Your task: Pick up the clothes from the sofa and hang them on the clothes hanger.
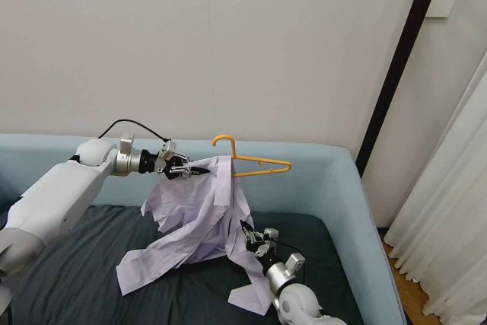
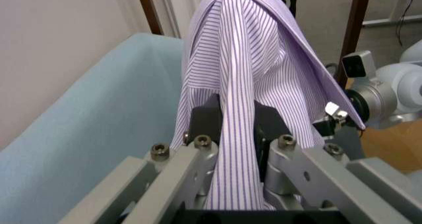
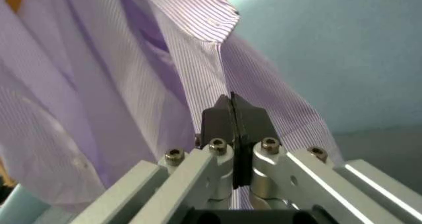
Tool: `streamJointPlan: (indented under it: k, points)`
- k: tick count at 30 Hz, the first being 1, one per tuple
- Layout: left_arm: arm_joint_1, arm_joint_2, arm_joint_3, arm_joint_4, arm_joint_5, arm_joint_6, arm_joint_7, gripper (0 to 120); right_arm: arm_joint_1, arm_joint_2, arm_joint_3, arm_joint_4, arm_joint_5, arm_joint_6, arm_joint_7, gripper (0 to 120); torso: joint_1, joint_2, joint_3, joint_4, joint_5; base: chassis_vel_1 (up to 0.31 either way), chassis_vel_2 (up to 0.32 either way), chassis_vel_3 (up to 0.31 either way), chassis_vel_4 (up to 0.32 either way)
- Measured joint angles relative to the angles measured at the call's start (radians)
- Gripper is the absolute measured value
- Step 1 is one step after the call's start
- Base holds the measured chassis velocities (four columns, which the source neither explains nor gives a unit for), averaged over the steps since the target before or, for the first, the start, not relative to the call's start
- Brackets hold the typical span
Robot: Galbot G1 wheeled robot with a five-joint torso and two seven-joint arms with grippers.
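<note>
Two grips on one shirt [image 1: 190, 218]: my left gripper [image 1: 185, 169] is clamping it at the hanger [image 1: 262, 165], my right gripper [image 1: 249, 235] lower. I am hanging it; next, likely, drawing fabric over the hanger's bare arm.

A plain white wall [image 1: 228, 36] backs the pale blue sofa [image 1: 327, 188], with a dark post [image 1: 397, 66] and white curtain [image 1: 449, 211] to its right.

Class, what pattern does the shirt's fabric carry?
Fine purple stripes on white; the shirt shows it best in the left wrist view.
</note>
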Motion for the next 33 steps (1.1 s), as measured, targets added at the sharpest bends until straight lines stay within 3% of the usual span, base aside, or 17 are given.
streamJointPlan:
  k: [17, 25, 33]
  points:
    - [-0.009, -0.033, -0.040, 0.047, -0.049, -0.016, 0.014, 8, -0.046, -0.074, 0.162, 0.137, 0.077, -0.032, 0.040, 0, 0.000, 0.000, 0.000, -0.0002, 0.0002, 0.000, 0.000, 0.000, 0.000]
    - [-0.001, -0.034, -0.038, 0.038, -0.061, -0.027, 0.035, 8, 0.102, -0.092, 0.246, 0.143, 0.156, -0.077, 0.137, 0, 0.000, 0.000, 0.000, 0.0004, -0.0001, 0.000, 0.000, 0.000, 0.000]
    - [0.011, -0.039, -0.034, 0.011, -0.032, -0.032, -0.011, 8, 0.151, -0.135, 0.275, 0.203, 0.123, -0.064, 0.090, 0, 0.000, 0.000, 0.000, 0.0002, 0.0000, 0.000, 0.000, 0.000, 0.000]
